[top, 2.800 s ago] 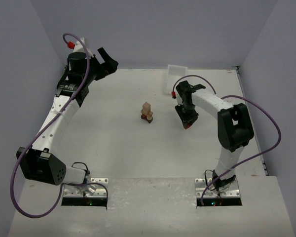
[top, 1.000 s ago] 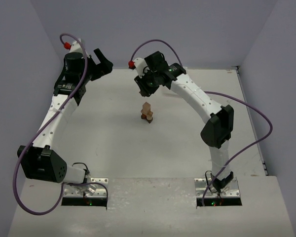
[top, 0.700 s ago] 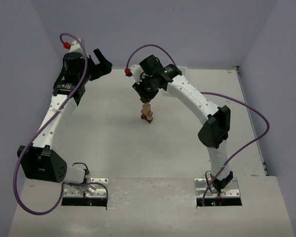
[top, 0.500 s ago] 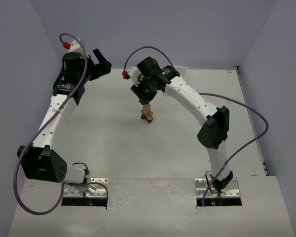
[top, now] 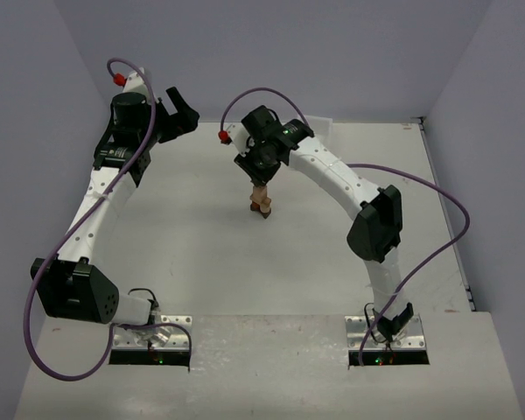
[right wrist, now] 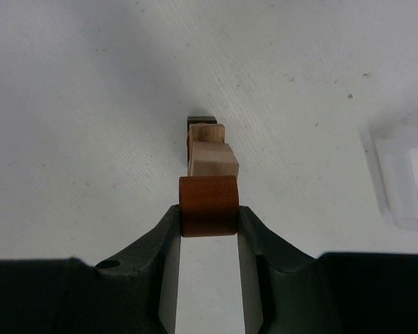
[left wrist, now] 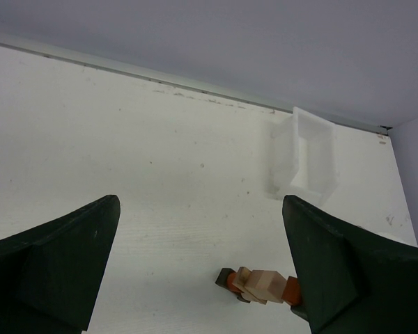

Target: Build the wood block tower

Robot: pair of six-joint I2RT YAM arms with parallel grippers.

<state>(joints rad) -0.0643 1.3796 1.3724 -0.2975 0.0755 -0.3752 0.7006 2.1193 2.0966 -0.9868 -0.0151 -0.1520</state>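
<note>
Top view: right end effector point(top: 261, 178) poised over wood block tower point(top: 261, 203), which stands mid-bench point(top: 184, 254). Left end effector point(top: 182, 112) far-left, well apart. What right jaws hold is hidden under wrist here.

Left wrist: jaws spread wide, empty. Tower low in frame, partly cut off by finger. White tray point(left wrist: 308, 156) beyond.

Right wrist: jaws clamped on orange-brown block point(right wrist: 209, 205), just above tower's tan top. Descend straight, square faces to top, release only once seated. Gap to top probably small; hard to judge from this angle.
</note>
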